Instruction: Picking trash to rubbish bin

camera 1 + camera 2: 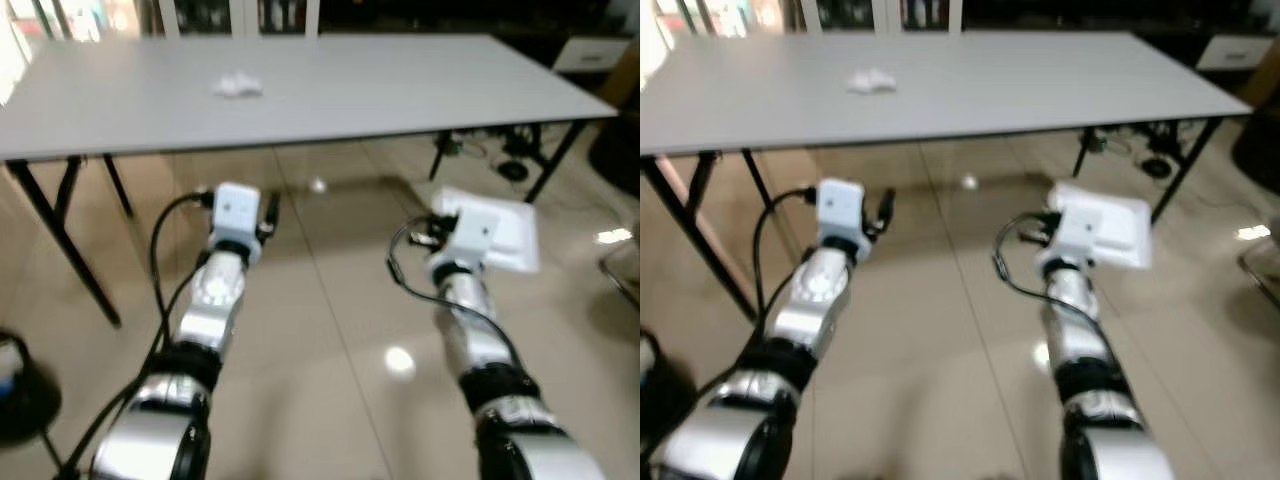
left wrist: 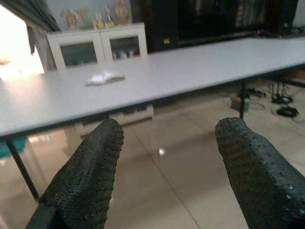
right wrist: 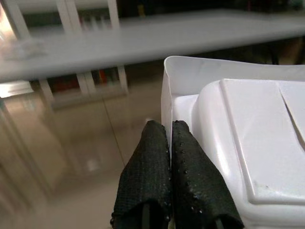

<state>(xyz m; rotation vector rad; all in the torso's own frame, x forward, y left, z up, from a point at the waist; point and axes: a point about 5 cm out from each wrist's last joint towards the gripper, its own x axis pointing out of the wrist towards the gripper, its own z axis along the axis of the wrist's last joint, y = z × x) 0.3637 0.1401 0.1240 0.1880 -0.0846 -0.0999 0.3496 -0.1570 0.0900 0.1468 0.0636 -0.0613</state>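
You are facing a long grey table (image 1: pixel 400 95) on black legs, with both arms raised over the tiled floor (image 1: pixel 330 350) on its near side. The trash (image 1: pixel 237 86), a small crumpled white wad, lies on the tabletop toward the far left, well apart from both grippers.

Your right gripper (image 3: pixel 170 143) has its two black fingers pressed together on the thin rim of a white plastic food container, pinching its wall between them. In the head views the container (image 1: pixel 500 232) hangs at the end of the right arm, short of the table's near edge and toward the right, tilted, above the floor.

Your left gripper (image 2: pixel 167 167) is spread wide, its fingers (image 2: pixel 90 176) well apart with nothing between them. It points toward the table's near edge from the left, slightly higher than the tabletop, and the wad (image 2: pixel 105 78) shows beyond it on the far surface.

Behind the table stands a white cabinet (image 2: pixel 102 45) with glass doors. Cables (image 1: pixel 515 150) lie on the floor under the table's right end. A small white speck (image 1: pixel 318 185) sits on the floor under the table.
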